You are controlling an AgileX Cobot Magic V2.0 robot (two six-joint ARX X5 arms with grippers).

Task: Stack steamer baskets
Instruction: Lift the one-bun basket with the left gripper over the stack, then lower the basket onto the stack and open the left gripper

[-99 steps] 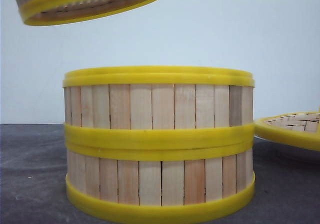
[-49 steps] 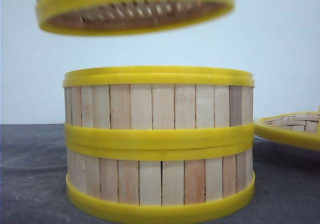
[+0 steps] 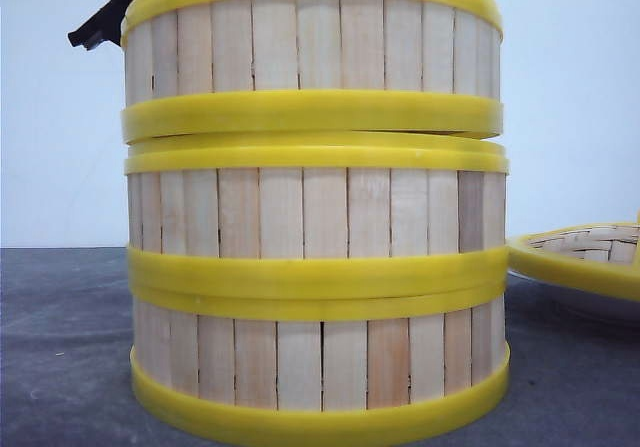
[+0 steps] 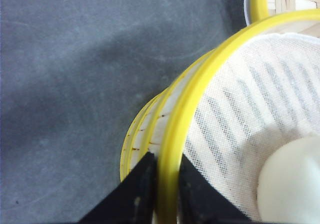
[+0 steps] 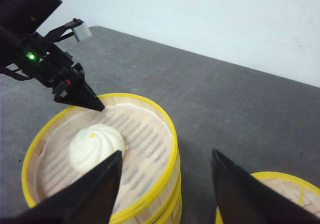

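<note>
Three steamer baskets stand in one stack: the bottom basket [image 3: 320, 362], the middle basket [image 3: 315, 212] and the top basket [image 3: 310, 52]. The top basket's lower rim rests on the middle one, with a thin gap showing at the right. My left gripper [image 4: 167, 171] is shut on the top basket's yellow rim [image 4: 200, 93], one finger inside and one outside. A white cloth liner and a white bun [image 5: 95, 145] lie inside that basket. My right gripper [image 5: 167, 154] hangs open above the stack's side, holding nothing.
A flatter yellow-rimmed woven lid [image 3: 580, 257] lies to the right of the stack, also seen as the lid [image 5: 280, 194] in the right wrist view. The dark grey table [image 4: 75, 83] spreads around the stack. A pale wall stands behind.
The top basket, held high and to the left a second ago, has moved right and come down onto the two stacked baskets. The left gripper now shows at the upper left.
</note>
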